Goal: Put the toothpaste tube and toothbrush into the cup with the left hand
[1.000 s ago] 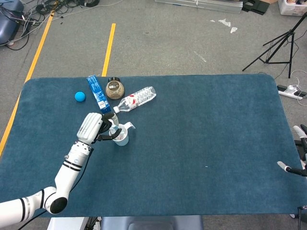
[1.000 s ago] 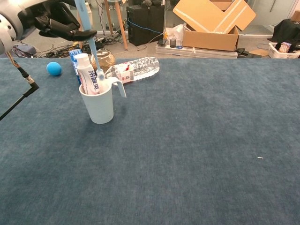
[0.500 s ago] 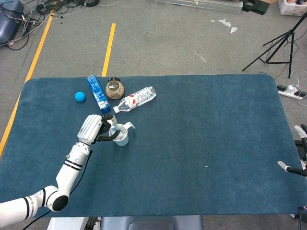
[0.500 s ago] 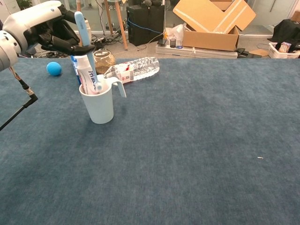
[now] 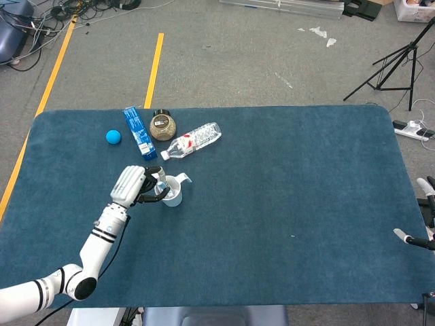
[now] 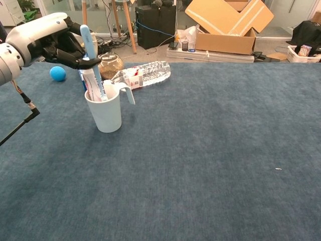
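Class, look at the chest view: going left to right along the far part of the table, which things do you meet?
Blue ball → blue box, mostly hidden behind the cup's contents → brown jar → clear plastic bottle lying on its side.

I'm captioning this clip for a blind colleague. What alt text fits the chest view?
The left hand holds a blue toothbrush upright with its lower end inside a white cup that also holds a toothpaste tube, on a blue table. Behind the cup lie a water bottle, a jar and a blue ball.
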Motion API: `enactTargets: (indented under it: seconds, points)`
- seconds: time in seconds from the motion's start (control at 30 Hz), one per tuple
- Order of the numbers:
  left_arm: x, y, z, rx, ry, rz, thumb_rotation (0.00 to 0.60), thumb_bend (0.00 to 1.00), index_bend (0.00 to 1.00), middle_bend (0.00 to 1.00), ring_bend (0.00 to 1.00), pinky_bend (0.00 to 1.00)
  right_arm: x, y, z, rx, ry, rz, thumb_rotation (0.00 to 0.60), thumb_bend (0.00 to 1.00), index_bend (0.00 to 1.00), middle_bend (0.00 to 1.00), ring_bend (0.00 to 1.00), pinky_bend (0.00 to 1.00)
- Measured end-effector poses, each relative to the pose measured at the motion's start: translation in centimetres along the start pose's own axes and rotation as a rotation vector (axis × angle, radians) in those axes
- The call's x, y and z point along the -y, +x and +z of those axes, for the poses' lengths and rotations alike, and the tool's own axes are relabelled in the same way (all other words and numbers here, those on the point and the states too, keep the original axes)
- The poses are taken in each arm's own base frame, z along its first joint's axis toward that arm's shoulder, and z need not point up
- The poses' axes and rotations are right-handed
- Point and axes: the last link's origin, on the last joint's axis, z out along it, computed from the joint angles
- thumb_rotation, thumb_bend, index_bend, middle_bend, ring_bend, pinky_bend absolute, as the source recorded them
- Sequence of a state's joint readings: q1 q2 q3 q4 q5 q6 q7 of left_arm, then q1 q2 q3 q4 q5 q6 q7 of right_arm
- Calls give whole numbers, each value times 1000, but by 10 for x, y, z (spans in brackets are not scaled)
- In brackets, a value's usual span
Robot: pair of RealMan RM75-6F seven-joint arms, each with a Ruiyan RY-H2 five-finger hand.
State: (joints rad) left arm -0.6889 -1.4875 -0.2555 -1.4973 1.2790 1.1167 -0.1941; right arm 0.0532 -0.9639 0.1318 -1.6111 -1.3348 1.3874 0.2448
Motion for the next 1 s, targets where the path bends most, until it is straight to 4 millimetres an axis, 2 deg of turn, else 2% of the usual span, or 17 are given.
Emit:
enactTargets:
  seconds: [0.2, 0.5, 0.8, 1.0]
  points:
    - [2, -1, -1, -1, -3, 1, 600, 304, 438, 1000, 1000, 1000, 0, 0, 0, 0, 0, 1, 600, 0, 0, 0, 0, 598]
    - [6, -1, -4, 9, 8, 9, 600, 304, 415, 1000, 1000, 1000, 0, 0, 0, 0, 0, 1, 600, 0, 0, 0, 0, 598]
    - [2, 10, -14, -16, -12, 52, 600, 304, 391, 1000, 1000, 1000, 0, 0, 0, 0, 1, -1, 600, 0, 0, 0, 0, 598]
    - [-5, 23, -34, 4, -10, 153, 600, 304, 232, 1000, 990, 1000, 0, -1, -1, 2, 2, -9, 600, 0, 0, 0, 0, 598]
